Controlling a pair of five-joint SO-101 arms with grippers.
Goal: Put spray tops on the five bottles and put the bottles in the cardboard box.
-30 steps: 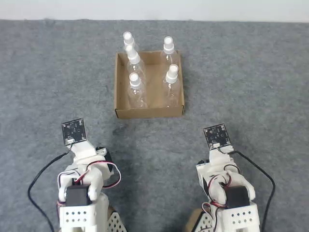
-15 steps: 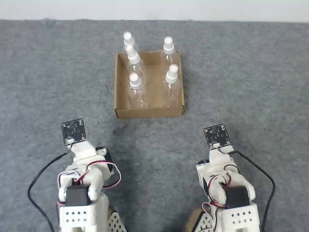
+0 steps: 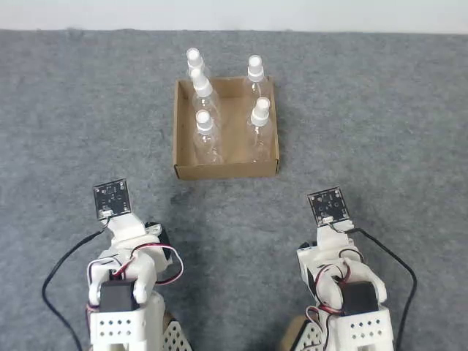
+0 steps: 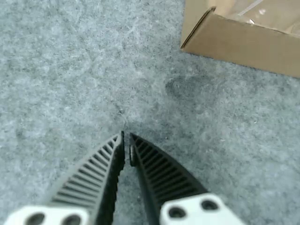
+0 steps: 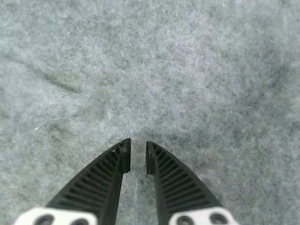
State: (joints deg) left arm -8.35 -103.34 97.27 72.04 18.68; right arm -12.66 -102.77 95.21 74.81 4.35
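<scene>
The cardboard box (image 3: 227, 171) sits on the grey carpet at the far middle, and several clear bottles (image 3: 205, 135) stand in it, each with a white spray top (image 3: 261, 107). One corner of the box (image 4: 243, 44) shows in the left wrist view. The left arm (image 3: 128, 278) and the right arm (image 3: 344, 281) are folded back at the near edge, well short of the box. My left gripper (image 4: 126, 137) is shut and holds nothing, low over the carpet. My right gripper (image 5: 138, 143) is shut too, with only a thin slit between its tips.
Grey carpet (image 3: 365, 124) spreads around the box on every side. Black cables (image 3: 62, 267) trail from the camera boards on both wrists near the front edge. A pale wall strip runs along the far edge.
</scene>
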